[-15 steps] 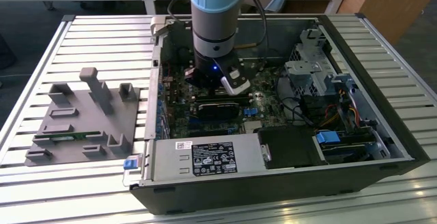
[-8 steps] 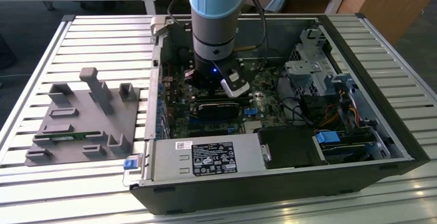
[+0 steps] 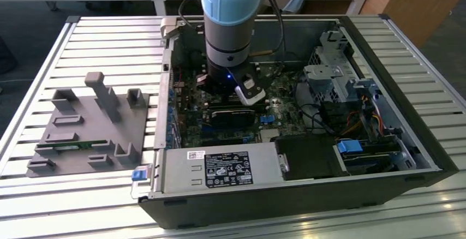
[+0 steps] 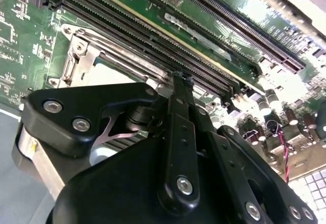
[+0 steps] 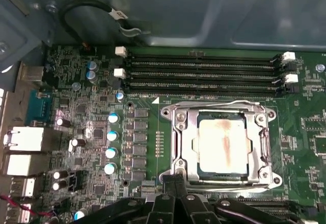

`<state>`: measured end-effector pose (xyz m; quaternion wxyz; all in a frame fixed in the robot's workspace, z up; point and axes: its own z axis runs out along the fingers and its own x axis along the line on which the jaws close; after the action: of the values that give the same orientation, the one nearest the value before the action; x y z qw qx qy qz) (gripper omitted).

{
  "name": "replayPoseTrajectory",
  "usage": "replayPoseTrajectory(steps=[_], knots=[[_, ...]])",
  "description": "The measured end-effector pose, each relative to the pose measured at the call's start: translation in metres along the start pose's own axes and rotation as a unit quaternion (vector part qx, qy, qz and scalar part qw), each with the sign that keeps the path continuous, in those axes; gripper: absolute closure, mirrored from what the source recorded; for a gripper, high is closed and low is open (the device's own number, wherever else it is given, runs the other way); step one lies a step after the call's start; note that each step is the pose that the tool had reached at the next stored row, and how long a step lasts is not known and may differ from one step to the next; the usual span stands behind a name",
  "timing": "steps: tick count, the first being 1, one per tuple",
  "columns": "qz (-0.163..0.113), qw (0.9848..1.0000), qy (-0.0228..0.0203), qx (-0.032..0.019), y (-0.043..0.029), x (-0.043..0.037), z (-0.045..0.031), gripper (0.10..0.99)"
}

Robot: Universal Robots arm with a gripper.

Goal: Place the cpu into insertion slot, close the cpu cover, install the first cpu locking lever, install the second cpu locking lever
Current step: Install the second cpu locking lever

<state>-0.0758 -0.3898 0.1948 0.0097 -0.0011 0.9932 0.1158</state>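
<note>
Hovering over the socket, cpu (image 5: 222, 145) already seated, centre-right of the first wrist view.
Cover (image 5: 220, 116) closed around it in the insertion slot (image 5: 175, 147); tool (image 5: 175, 179) clenched empty at its edge, apparently working a locking lever, which calls for a firm downward press.

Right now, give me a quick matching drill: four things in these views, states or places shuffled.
1. cpu
2. cpu cover
3. end effector
4. grey fixture block

a. down over the socket, framing the chip
b. on the slatted table, outside the case
c. seated in the socket, pale face up
d. at the socket's edge

Pairs: 1-c, 2-a, 3-d, 4-b
</note>
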Motion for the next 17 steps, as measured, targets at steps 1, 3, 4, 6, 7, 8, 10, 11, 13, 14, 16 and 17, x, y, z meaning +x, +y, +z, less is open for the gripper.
replayPoseTrajectory(steps=[1,3,4,6,7,8,10,11,13,14,16,17], knots=[[0.000,1.0000,0.0000,-0.0018,-0.0001,0.0002,0.0004,0.980],[0.000,1.0000,0.0000,-0.0053,-0.0003,0.0013,0.0012,0.980],[0.000,1.0000,-0.0001,-0.0070,-0.0004,0.0022,0.0017,0.980],[0.000,1.0000,0.0000,-0.0100,-0.0007,0.0040,0.0029,0.980],[0.000,0.9999,0.0000,-0.0113,-0.0009,0.0046,0.0034,0.980],[0.000,0.9999,0.0001,-0.0126,-0.0010,0.0047,0.0036,0.980],[0.000,0.9999,0.0000,-0.0135,-0.0008,0.0047,0.0037,0.980],[0.000,0.9999,-0.0002,-0.0138,-0.0007,0.0047,0.0034,0.980],[0.000,0.9999,-0.0002,-0.0139,0.0001,0.0046,0.0001,0.980],[0.000,0.9999,-0.0001,-0.0136,0.0006,0.0046,-0.0026,0.980],[0.000,0.9999,-0.0001,-0.0136,0.0017,0.0045,-0.0071,0.980],[0.000,0.9999,0.0000,-0.0136,0.0021,0.0045,-0.0091,0.980]])
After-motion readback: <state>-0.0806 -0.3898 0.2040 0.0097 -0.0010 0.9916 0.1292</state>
